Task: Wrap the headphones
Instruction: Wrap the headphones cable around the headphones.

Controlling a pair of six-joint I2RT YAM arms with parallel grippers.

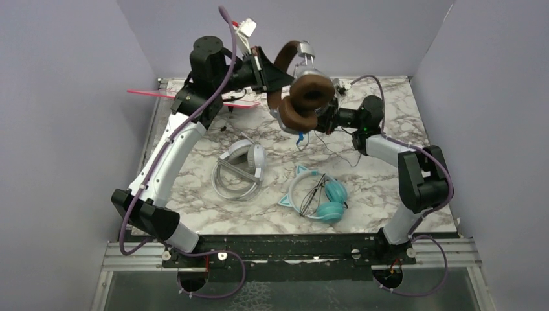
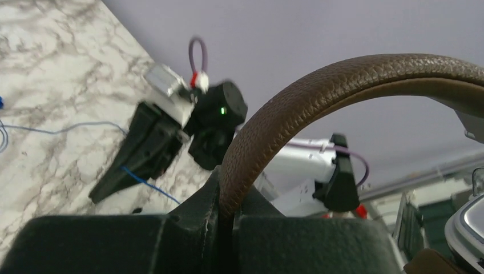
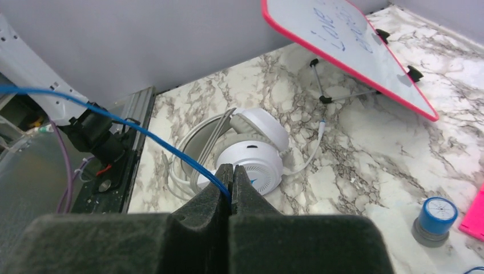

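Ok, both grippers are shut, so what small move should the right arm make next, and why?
Probably sweep the right gripper around the brown headphones to lay a first loop. Its jaws pinch the blue cord, which runs off fairly straight, and the left gripper holds the headphones up by the headband.

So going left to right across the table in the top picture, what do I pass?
A pink-edged whiteboard → white headphones → teal cat-ear headphones.
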